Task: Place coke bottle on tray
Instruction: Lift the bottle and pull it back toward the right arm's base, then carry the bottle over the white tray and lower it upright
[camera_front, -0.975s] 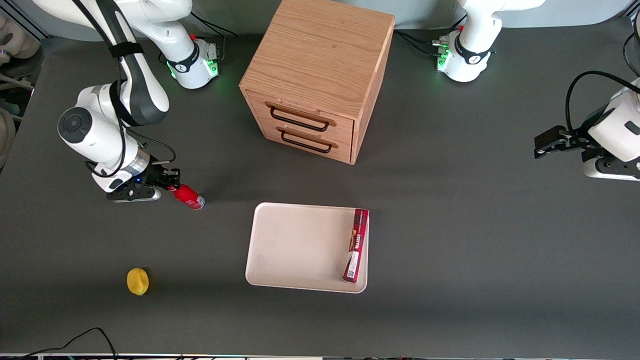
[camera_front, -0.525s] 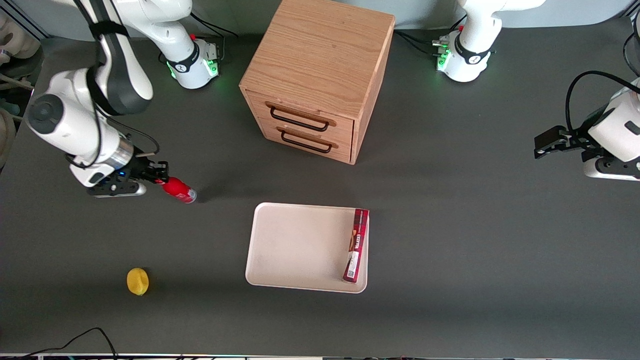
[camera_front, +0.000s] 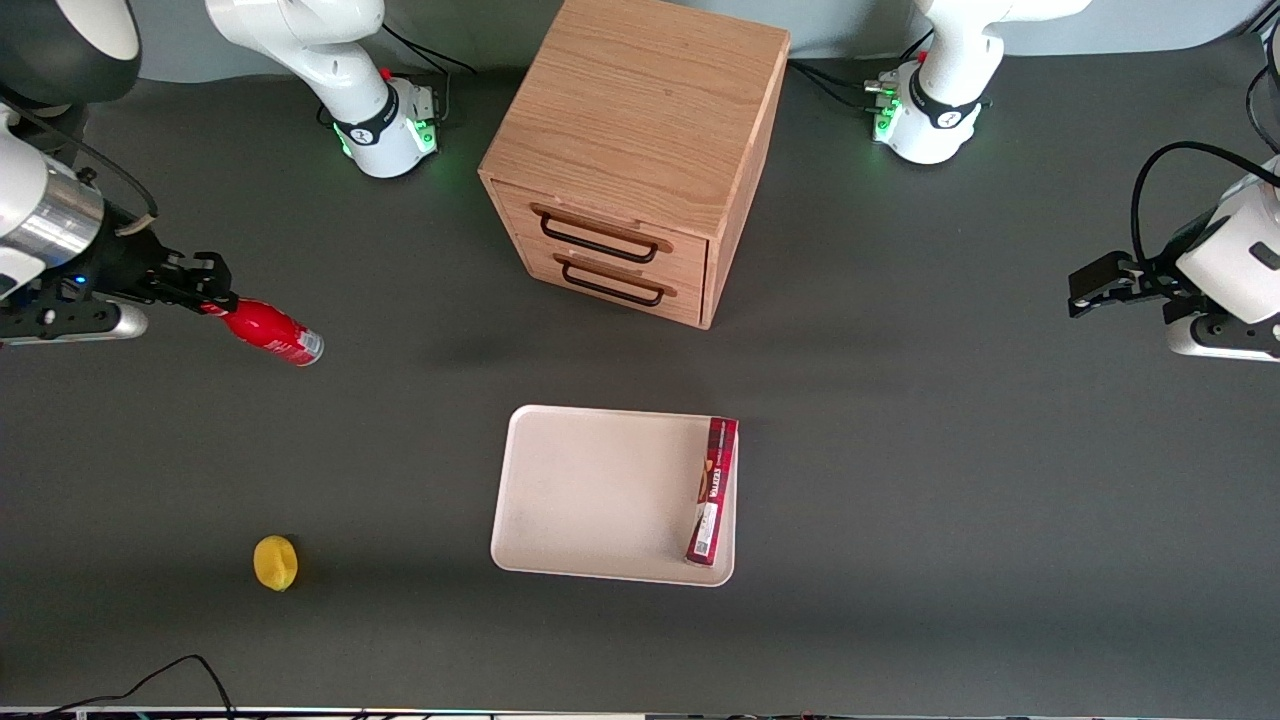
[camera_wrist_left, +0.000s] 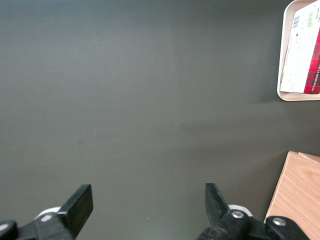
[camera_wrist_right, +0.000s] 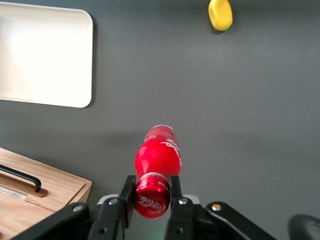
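My right gripper (camera_front: 210, 297) is shut on the cap end of the red coke bottle (camera_front: 265, 334) and holds it high above the table, toward the working arm's end. The bottle hangs tilted, silvery base pointing down toward the tray side. In the right wrist view the gripper (camera_wrist_right: 151, 196) clamps the red cap of the bottle (camera_wrist_right: 158, 157) between both fingers. The cream-white tray (camera_front: 590, 490) lies flat near the table's middle, nearer the front camera than the drawer cabinet; it also shows in the right wrist view (camera_wrist_right: 42, 60).
A flat dark-red box (camera_front: 712, 490) lies along the tray's edge on the parked arm's side. A wooden two-drawer cabinet (camera_front: 630, 150) stands farther from the camera than the tray. A yellow lemon (camera_front: 275, 562) lies on the table nearer the camera.
My gripper has lifted the bottle off the table and carried it up and outward toward the working arm's end. The tray, box and lemon have not moved.
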